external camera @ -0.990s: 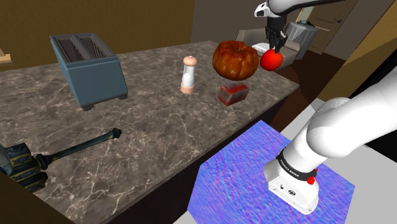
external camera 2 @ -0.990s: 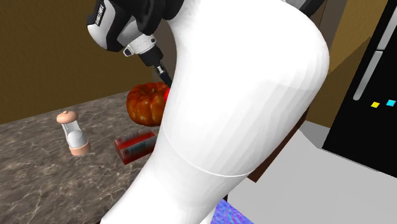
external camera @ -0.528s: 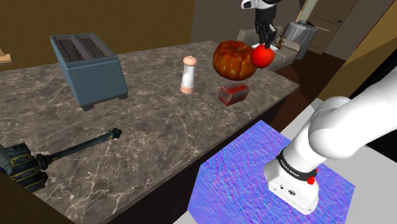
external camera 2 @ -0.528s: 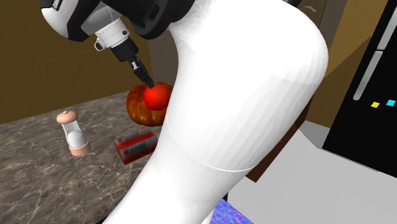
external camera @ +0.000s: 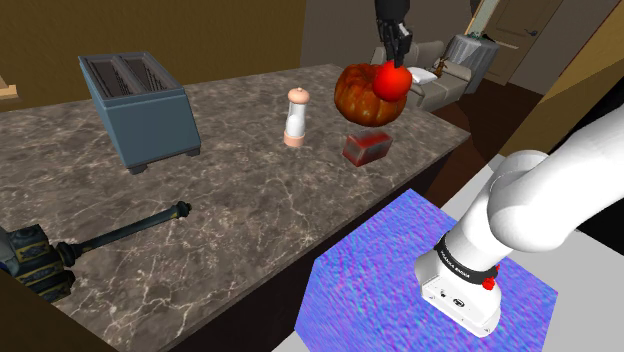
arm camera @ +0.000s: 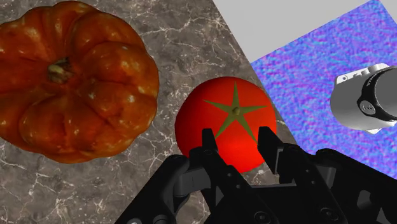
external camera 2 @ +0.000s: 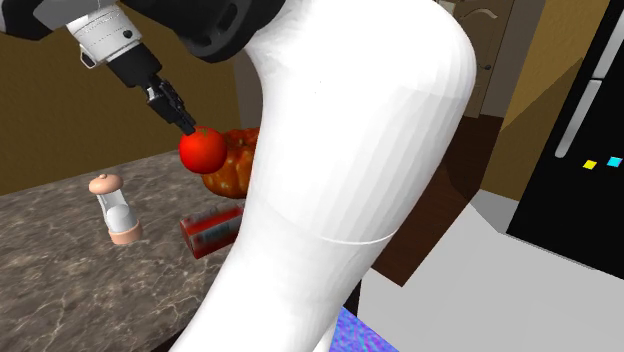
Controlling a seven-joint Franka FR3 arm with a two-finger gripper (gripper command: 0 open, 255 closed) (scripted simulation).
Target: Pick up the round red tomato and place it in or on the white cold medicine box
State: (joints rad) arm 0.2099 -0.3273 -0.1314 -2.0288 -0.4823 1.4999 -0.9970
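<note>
I'm holding the tomato (external camera 2: 200, 150) aloft — gripper (external camera: 395, 58) clenched on it.
I'm seeing both black fingers pinching the red tomato from above, high over the marble counter (external camera: 250, 200) near its edge, just beside the orange pumpkin (arm camera: 73, 79) — the small red box (external camera: 366, 147) is lying on the counter below, apart from it.

I see a dark marbled worktop (external camera: 250, 200) across the shoulder view's left and middle. On it stand a grey-blue toaster (external camera: 137, 110) at upper left, a pale shaker (external camera: 296, 117) upright at top middle, and an orange pumpkin (external camera: 355, 95) right of it. A small red box (external camera: 365, 148) sits just below the pumpkin, and a dark long-handled tool (external camera: 125, 232) lies at lower left.
</note>
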